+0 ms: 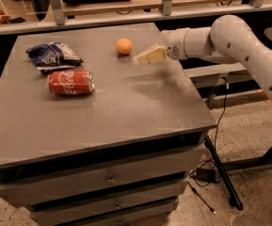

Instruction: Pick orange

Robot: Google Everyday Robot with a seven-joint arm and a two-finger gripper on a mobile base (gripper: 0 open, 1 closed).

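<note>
Lying nearest you: red Coca-Cola can (pixel 71 82), on its side, table (pixel 126 112) left.
Chip bag (pixel 54 55): just behind the can.
Gripper (pixel 145 57): above the table, just right of the orange, apart; empty; open or closed, you cannot tell.
Orange (pixel 124 46): far middle, resting alone.

Reads "Coca-Cola" in white script along the red can (pixel 70 82), lying on its side well left of the gripper (pixel 142 59), itself poised over the back right of the table (pixel 126 121). Too small to read: print on the blue-and-white bag (pixel 54 55), farther left, behind the can.
</note>
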